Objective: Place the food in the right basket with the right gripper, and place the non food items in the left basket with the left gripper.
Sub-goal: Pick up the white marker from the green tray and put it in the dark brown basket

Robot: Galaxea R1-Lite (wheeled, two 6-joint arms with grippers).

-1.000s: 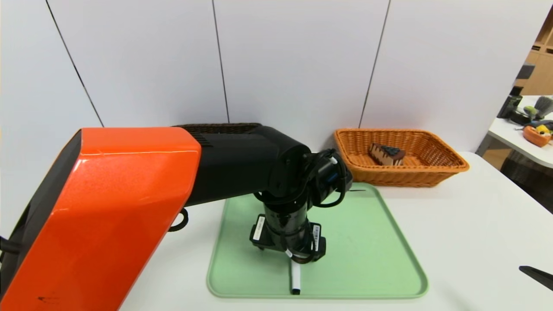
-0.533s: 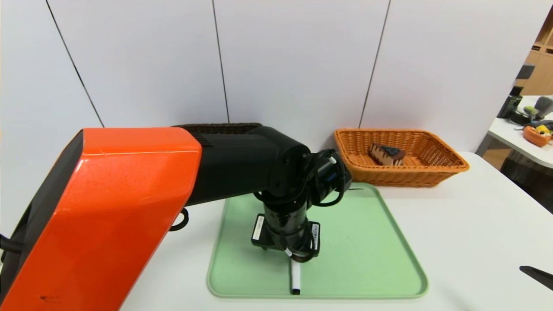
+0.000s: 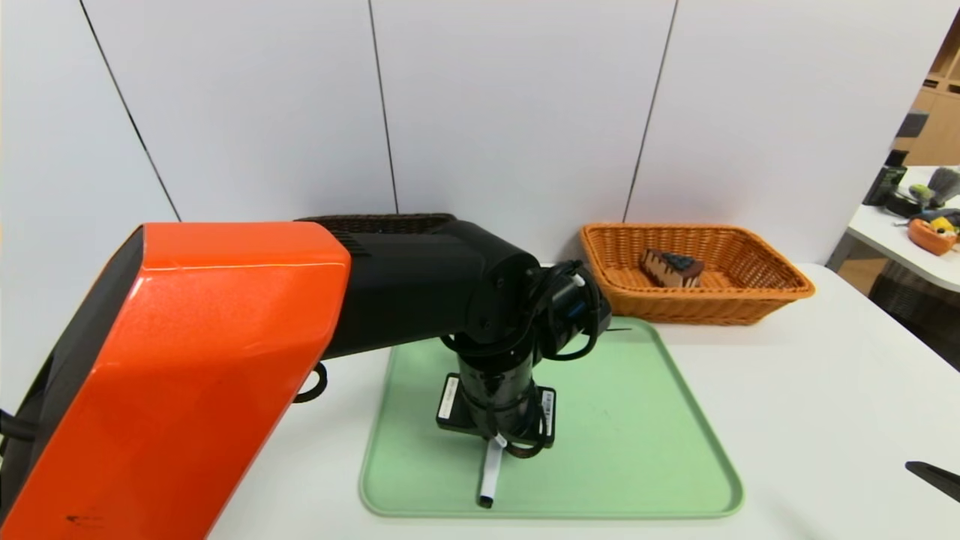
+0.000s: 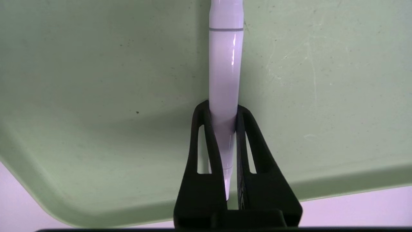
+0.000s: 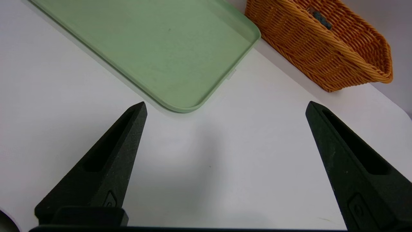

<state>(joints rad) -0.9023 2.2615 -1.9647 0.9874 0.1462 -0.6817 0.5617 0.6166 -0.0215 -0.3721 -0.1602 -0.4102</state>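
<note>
- Marker pen [image 4: 224,80], white with a dark cap end: one, lying on the green tray [image 3: 637,442] near its front edge, its cap end slanted toward the front rim in the head view.
- Left gripper [image 4: 225,129]: pointing steeply down over the tray, its two black fingers [image 4: 202,154] closed tight on the pen's barrel near its middle; much of the pen's length sticks out beyond the fingertips.
- Risk, as a judgement: the hold sits near the pen's middle, but a free end may still swing or droop on lifting, and the smooth round barrel may slide out between the fingers. The pen's slant in the head view suggests it can pivot in this grip.
- Right gripper [image 5: 225,109]: parked low over the white table [image 3: 825,390] at the tray's right front corner, jaws spread wide, holding nothing.
- Green tray: one, bare apart from the pen.
- Orange basket [image 3: 780,289]: one, at the right rear, holding one slice of chocolate cake [image 3: 671,268].
- Dark basket [image 3: 375,220]: one, at the left rear, mostly hidden behind the left arm; its contents cannot be seen. Judged risk: a swinging pen could catch the rim on the way over.
</note>
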